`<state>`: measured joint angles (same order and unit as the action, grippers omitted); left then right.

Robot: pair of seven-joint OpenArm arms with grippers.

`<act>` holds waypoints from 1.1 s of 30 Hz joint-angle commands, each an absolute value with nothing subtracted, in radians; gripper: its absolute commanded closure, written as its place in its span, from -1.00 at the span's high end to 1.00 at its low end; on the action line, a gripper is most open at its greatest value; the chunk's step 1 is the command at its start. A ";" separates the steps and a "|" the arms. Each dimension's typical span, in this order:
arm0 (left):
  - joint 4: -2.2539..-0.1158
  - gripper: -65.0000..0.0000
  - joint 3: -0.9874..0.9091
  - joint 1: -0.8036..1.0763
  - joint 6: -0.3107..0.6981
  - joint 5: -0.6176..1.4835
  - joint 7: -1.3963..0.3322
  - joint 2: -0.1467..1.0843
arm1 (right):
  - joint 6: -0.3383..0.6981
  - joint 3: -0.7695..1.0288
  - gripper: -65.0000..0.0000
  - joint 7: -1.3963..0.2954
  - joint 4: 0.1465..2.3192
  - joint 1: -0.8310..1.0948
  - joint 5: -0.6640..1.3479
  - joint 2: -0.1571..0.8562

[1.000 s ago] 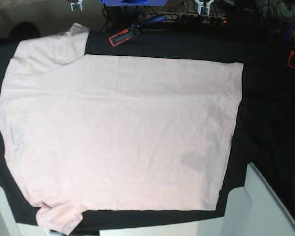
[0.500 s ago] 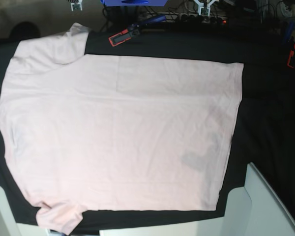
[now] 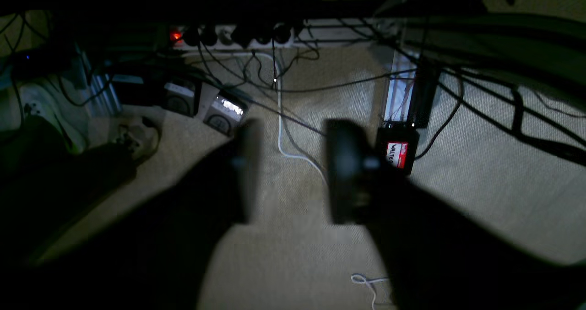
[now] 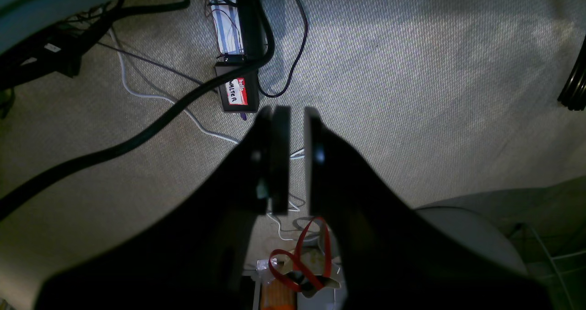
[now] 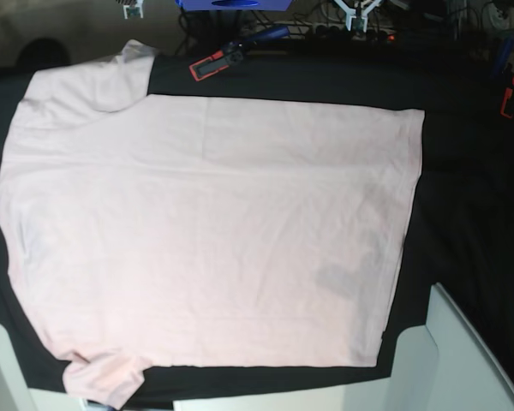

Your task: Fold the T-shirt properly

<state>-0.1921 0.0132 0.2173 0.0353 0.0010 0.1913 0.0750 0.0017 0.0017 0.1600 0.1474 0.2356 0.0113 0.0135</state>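
Note:
The pale pink T-shirt lies flat and spread on the black table, sleeves to the left and hem to the right. A small greyish patch sits near the hem. Both grippers' tips show at the top edge of the base view. In the left wrist view my left gripper is open and empty, hanging over carpet floor. In the right wrist view my right gripper is empty, its jaws almost together with only a thin gap, also over the floor. Neither wrist view shows the shirt.
A red and black tool lies at the table's far edge. A small red item sits at the right. White panels rise at the near corners. Cables, a power strip and a labelled black box lie on the floor.

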 commanded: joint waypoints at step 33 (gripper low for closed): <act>-0.495 -0.19 -0.001 0.541 0.033 0.007 1.267 0.087 | 0.001 0.001 -0.83 0.163 0.145 0.245 0.010 0.015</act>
<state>-0.4904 0.0013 0.5274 0.0345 0.0017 1.2228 0.0807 0.0021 0.0017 0.1600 0.1459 0.2359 0.0078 0.0135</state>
